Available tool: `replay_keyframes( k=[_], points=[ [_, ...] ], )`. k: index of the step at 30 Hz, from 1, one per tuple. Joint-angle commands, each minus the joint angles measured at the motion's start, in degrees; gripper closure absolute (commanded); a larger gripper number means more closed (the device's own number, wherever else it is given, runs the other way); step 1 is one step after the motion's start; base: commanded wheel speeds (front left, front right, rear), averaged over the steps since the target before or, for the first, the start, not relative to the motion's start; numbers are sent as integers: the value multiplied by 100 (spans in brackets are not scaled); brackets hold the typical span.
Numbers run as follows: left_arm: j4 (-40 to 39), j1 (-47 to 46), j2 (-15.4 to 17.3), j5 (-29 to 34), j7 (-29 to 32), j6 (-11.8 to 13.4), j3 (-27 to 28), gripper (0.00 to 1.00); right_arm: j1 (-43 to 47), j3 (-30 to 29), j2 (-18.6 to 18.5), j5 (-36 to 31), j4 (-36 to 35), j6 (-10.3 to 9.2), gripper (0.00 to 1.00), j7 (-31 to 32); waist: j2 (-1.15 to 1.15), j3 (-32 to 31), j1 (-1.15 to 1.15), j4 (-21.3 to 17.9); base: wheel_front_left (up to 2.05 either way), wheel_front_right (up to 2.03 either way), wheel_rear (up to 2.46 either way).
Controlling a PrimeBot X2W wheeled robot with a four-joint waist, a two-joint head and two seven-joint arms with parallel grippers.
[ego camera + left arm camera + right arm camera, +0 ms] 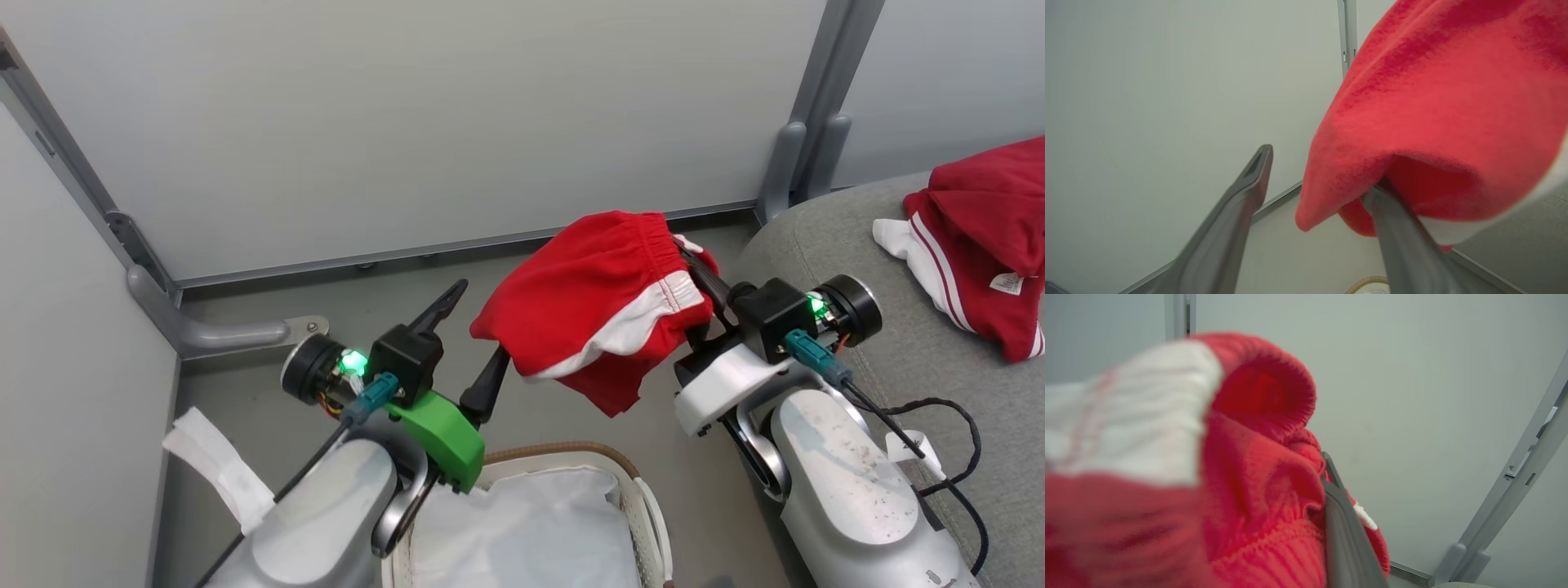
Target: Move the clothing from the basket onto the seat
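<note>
A red garment with a white panel (596,310) hangs in the air above the floor, between my two grippers. My right gripper (695,268) is shut on its elastic waistband; in the right wrist view the fabric (1257,490) bunches against the dark finger (1337,510). My left gripper (480,322) is open, with one finger free and the other touching the cloth's lower left edge (1412,122). A second red and white garment (980,237) lies on the grey seat (824,245) at the right. The basket (563,449) sits below, showing its white liner (522,523).
Pale wall panels stand close behind, with a grey metal post (808,122) by the seat and a bracket foot (229,333) on the floor at the left. A black cable (947,433) loops off my right forearm over the seat.
</note>
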Motion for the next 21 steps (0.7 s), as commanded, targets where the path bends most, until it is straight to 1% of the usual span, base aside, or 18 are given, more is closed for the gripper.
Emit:
replay_keyframes(
  k=[1,4,12,16,21],
  points=[
    [-47,213,-45,87,-16,48,98,0,74,-75,-18,-11,-56,-8,100,-27,0,30,0,-14,0,0,0],
    [-180,617,-205,150,-16,55,376,0,110,-280,-20,-65,-116,-8,100,-27,0,68,0,-41,0,0,0],
    [-193,1440,-465,462,-10,-134,842,0,-17,-863,-18,-341,-225,-7,100,-27,0,122,0,-98,0,0,0],
    [-287,1659,-605,679,-11,-209,1066,0,27,-1135,-17,-490,-263,-8,100,-27,0,126,0,-100,0,0,0],
    [-396,1763,-727,932,-11,-334,1214,0,177,-1310,-18,-580,-284,-8,100,-27,0,134,0,-130,0,0,0]
  ],
)
